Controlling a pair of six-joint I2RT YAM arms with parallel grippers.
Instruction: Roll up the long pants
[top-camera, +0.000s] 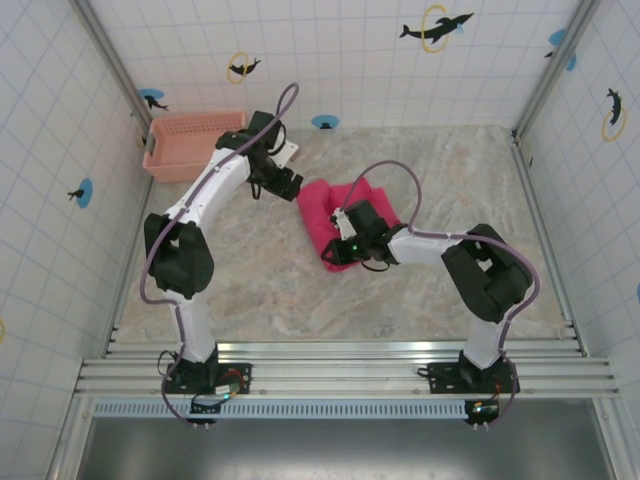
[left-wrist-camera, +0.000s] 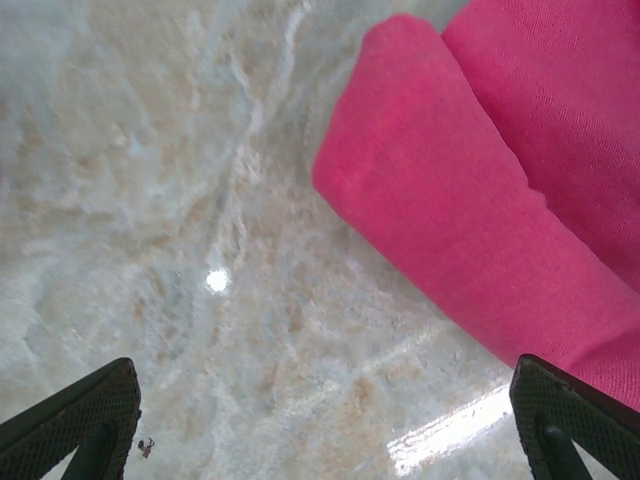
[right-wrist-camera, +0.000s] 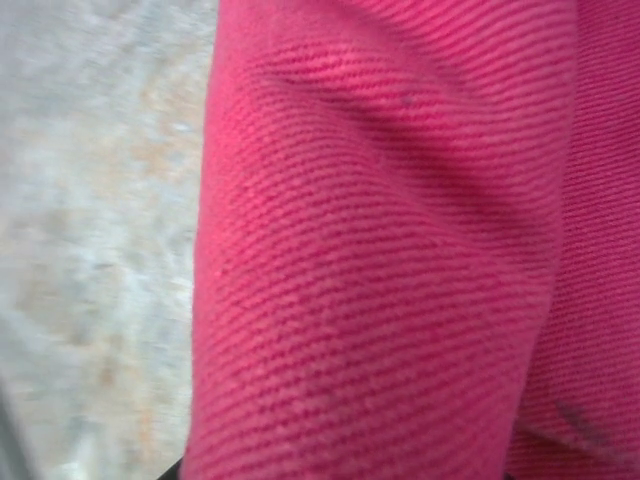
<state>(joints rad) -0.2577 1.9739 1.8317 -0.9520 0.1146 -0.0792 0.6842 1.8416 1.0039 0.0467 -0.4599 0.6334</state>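
The bright magenta soft-cloth long pants (top-camera: 325, 205) lie bundled mid-counter (top-camera: 250, 290), long axis running far-left to near-right. The left gripper (top-camera: 290, 186), jaws spread, hovers just beside their left edge; the right gripper (top-camera: 338, 250) is nearer, at their near end, jaws' state impossible to tell

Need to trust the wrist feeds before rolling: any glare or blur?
Left wrist: sharp, but glare leaves a bright spot and streak on the table beside the long pants. Right wrist: very close; cloth weave crisp, table at left blurred. Top external: evenly lit, no strong glare.
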